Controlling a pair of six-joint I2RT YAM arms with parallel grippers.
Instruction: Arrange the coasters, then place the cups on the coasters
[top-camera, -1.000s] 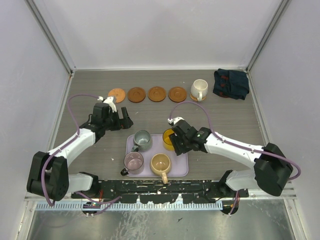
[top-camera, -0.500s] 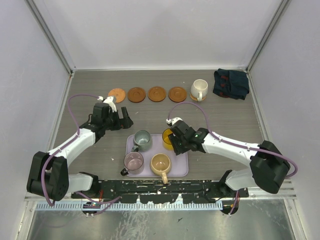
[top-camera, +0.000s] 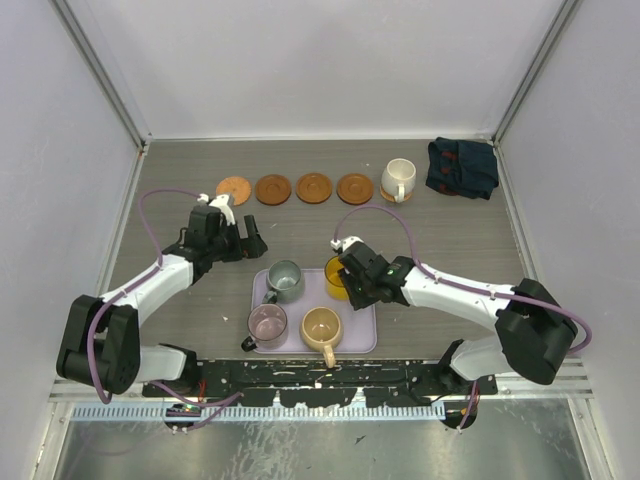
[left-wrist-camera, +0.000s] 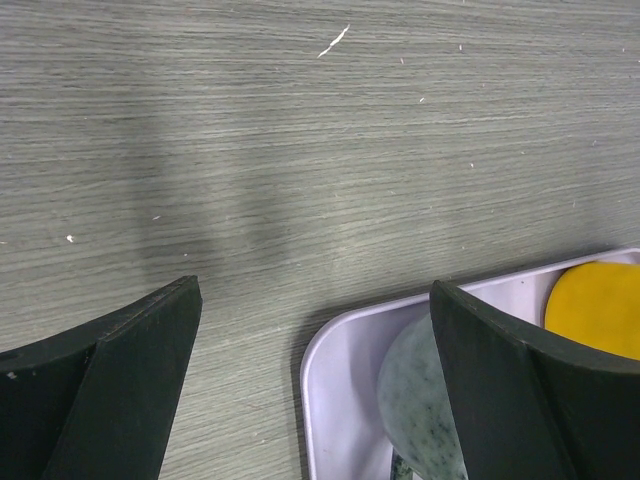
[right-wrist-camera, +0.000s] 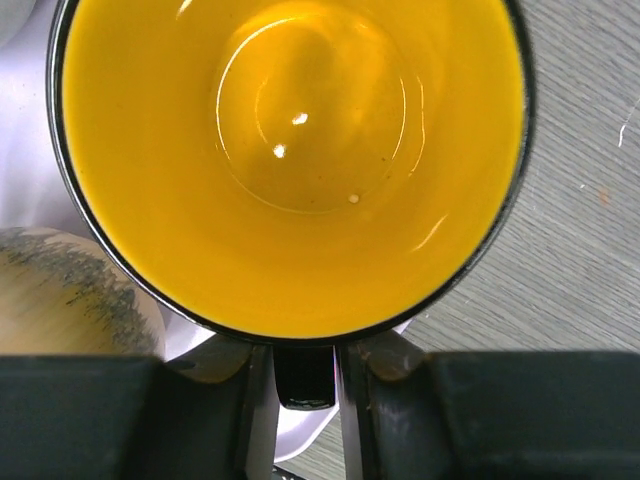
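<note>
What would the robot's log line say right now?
left gripper: open, over tray corner | right gripper: straddling yellow cup handle | white cup: on coaster

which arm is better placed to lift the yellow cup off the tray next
Right. The right end effector has its fingers against both sides of the yellow cup handle, so it likely only needs to lift. The left end effector is open over bare table beside the tray corner.

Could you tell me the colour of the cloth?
The cloth is dark blue; top external view.

Four cups (top-camera: 285, 281) sit on the tray (top-camera: 358, 326), coasters (top-camera: 272, 188) behind.
</note>
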